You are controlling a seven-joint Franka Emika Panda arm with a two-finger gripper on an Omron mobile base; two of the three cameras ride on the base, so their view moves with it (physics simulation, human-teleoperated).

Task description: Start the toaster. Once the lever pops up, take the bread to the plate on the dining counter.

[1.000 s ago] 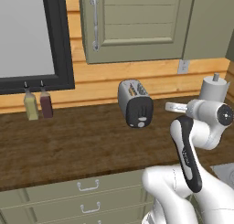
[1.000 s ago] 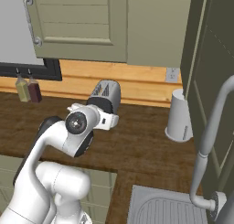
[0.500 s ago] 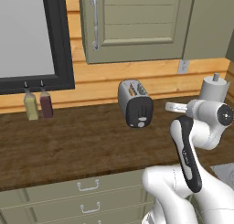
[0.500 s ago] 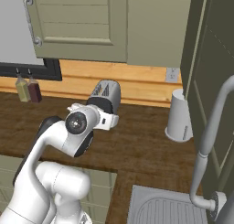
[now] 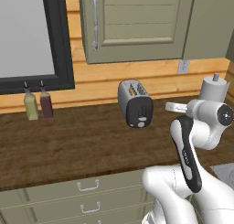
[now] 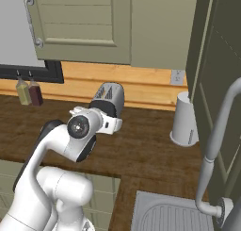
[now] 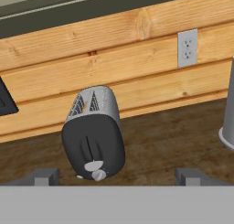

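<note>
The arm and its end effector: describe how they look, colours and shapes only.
The arm is glossy white with rounded, bulbous links, a black strip along one link and dark round joint caps. The end effector has two small, blocky dark grey fingertips. No cables show.

Silver-grey toaster upright on wood worktop by wall, black end panel forward.

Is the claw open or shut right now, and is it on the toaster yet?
Open. In the hand view the claw has its two fingertips set wide apart with nothing between them, short of the toaster.
</note>
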